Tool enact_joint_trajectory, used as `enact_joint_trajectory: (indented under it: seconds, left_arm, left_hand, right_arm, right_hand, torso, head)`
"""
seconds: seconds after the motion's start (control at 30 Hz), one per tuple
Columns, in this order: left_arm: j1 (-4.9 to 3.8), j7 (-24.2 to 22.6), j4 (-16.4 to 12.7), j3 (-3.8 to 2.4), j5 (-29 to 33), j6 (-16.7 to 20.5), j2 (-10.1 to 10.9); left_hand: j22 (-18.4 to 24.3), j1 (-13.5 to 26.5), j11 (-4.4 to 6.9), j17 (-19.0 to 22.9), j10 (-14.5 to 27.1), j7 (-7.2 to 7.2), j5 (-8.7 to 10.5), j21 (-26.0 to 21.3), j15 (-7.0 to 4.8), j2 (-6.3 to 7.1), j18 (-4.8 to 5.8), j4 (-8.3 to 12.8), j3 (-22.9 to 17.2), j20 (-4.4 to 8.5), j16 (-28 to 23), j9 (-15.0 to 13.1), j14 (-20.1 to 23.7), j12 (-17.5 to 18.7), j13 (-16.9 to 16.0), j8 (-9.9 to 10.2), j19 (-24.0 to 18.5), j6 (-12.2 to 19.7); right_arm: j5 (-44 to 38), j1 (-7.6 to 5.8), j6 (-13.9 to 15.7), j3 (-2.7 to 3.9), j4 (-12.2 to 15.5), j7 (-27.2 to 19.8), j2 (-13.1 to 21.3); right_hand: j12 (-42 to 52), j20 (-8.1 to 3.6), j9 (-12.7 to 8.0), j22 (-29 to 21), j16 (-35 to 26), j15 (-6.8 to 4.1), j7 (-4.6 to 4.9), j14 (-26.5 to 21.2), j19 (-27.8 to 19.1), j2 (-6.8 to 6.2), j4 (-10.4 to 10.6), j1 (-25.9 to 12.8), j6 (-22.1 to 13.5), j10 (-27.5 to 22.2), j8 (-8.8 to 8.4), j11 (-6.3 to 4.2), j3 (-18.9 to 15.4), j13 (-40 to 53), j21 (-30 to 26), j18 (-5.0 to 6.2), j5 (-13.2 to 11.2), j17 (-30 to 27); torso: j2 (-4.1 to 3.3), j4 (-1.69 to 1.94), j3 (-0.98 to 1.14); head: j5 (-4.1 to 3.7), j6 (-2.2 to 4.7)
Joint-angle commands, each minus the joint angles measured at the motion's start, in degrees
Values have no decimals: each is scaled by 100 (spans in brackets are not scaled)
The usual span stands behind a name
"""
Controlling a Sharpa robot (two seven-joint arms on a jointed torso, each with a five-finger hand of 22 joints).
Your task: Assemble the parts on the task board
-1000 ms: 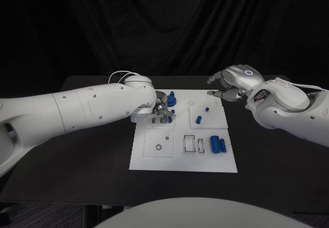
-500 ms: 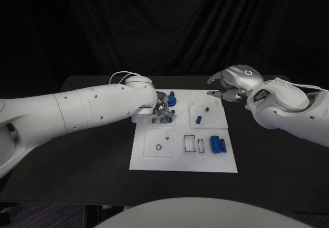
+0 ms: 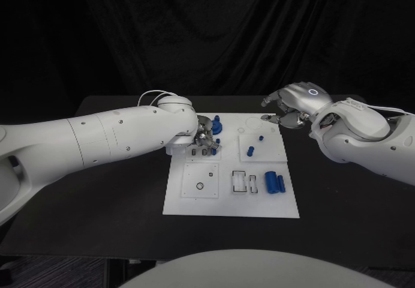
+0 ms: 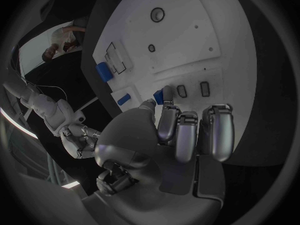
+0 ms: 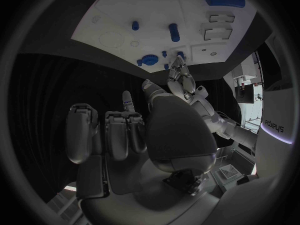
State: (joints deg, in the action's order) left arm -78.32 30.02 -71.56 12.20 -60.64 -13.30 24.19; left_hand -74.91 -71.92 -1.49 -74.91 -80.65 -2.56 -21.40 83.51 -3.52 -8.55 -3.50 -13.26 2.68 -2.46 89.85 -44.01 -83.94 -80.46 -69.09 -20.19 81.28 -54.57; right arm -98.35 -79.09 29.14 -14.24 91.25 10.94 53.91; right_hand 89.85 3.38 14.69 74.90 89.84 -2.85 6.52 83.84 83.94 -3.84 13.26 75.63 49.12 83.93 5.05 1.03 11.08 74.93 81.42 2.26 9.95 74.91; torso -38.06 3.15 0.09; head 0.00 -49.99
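over task board [image 3: 232, 204] far corner, left hand [image 3: 204, 133] fingers down

right hand [image 5: 134, 135] empty, fingers apart | task board [image 5: 156, 10] beyond

Only legible txt: "edisys"-like word on a white panel [image 5: 275, 124] in right wrist view; uncertain reading.

Matt white task board [image 3: 259, 207], glossy blue plastic parts [image 3: 274, 181], matt black table [image 3: 104, 204]
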Motion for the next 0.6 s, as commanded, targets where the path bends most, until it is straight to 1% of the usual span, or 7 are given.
enact_joint_trajectory:
  seconds: [0.03, 0.2, 0.33, 0.37, 0.4, 0.43, 0.6]
  left_arm:
    - [12, -103, -1, -5, 31, -101, -22]
    - [13, -101, 3, -5, 31, -118, -23]
    - [13, -88, 5, -5, 31, -151, -19]
    - [13, -87, 6, -5, 31, -156, -18]
    - [14, -86, 7, -5, 31, -164, -17]
    - [14, -85, 7, -5, 31, -170, -17]
    - [14, -81, 8, -5, 31, -186, -12]
  left_hand:
    - [-327, -59, 294, -1509, -935, 9, -98, -37, -55, 67, 32, 36, -123, 4, 15, -30, -606, -954, -2091, 52, -19, -66]
    - [-337, -71, 302, -1509, -935, 16, -163, -45, -62, 172, 32, 92, -378, 11, 15, -93, -606, -954, -2091, 110, -15, -95]
    - [-346, -54, 304, -1509, -935, 17, -175, -46, -64, 216, 34, 103, -480, 12, 15, -121, -606, -954, -2091, 130, -10, -109]
    - [-342, -28, 304, -1509, -935, 17, -188, -54, -64, 260, 31, 109, -583, 14, 15, -149, -606, -954, -2091, 151, -15, -122]
    - [-342, -28, 304, -1509, -935, 17, -188, -54, -64, 260, 31, 109, -583, 14, 15, -149, -606, -954, -2091, 151, -15, -122]
    - [-348, -5, 305, -1509, -935, 18, -193, -55, -65, 297, 33, 114, -662, 14, 15, -170, -606, -954, -2091, 168, -11, -130]
    - [-353, 28, 307, -1509, -935, 20, -207, -63, -67, 382, 32, 151, -856, 17, 15, -220, -606, -954, -2091, 206, -11, -145]
  right_arm:
    - [-20, 13, -18, 4, -4, 15, 1]
    - [-20, 13, -19, 4, -5, 17, 2]
    - [-20, 13, -23, 4, -6, 20, 2]
    - [-20, 13, -24, 4, -6, 21, 2]
    - [-20, 13, -25, 4, -7, 22, 1]
    - [-20, 13, -26, 4, -8, 22, 1]
    - [-20, 13, -30, 4, -9, 24, -3]
  right_hand:
    - [15, 13, -5, 1227, 16, 9, -11, 616, 206, 54, 4, 1, 32, 607, 7, -7, 8, 1507, -20, -12, 22, 1509]
    - [15, 14, -7, 1226, 16, 10, -9, 616, 204, 57, -3, 11, 38, 607, 7, -6, 12, 1507, -24, -11, 28, 1509]
    - [15, 14, -7, 1226, 16, 10, -9, 616, 204, 57, -3, 11, 38, 607, 7, -6, 12, 1507, -24, -11, 28, 1509]
    - [15, 14, -7, 1226, 16, 10, -9, 616, 204, 57, -3, 11, 38, 607, 7, -6, 12, 1507, -24, -11, 28, 1509]
    - [15, 14, -7, 1226, 16, 10, -9, 616, 204, 57, -3, 11, 38, 607, 7, -6, 12, 1507, -24, -11, 28, 1509]
    - [15, 14, -7, 1226, 16, 10, -9, 616, 204, 57, -3, 11, 38, 607, 7, -6, 12, 1507, -24, -11, 28, 1509]
    - [15, 14, -8, 1224, 16, 11, -8, 616, 201, 59, -9, 19, 43, 607, 8, -5, 15, 1507, -30, -9, 32, 1509]
  torso:
    - [3, 0, 3]
    - [1, -9, 1]
    - [-2, 2, -2]
    - [-2, 2, -2]
    - [-3, 2, -2]
    - [-3, 4, -3]
    - [-2, 0, -2]
  head:
    - [0, -1]
    - [10, -1]
    - [7, -1]
    - [9, -1]
    - [11, -1]
    - [12, -1]
    - [26, -1]
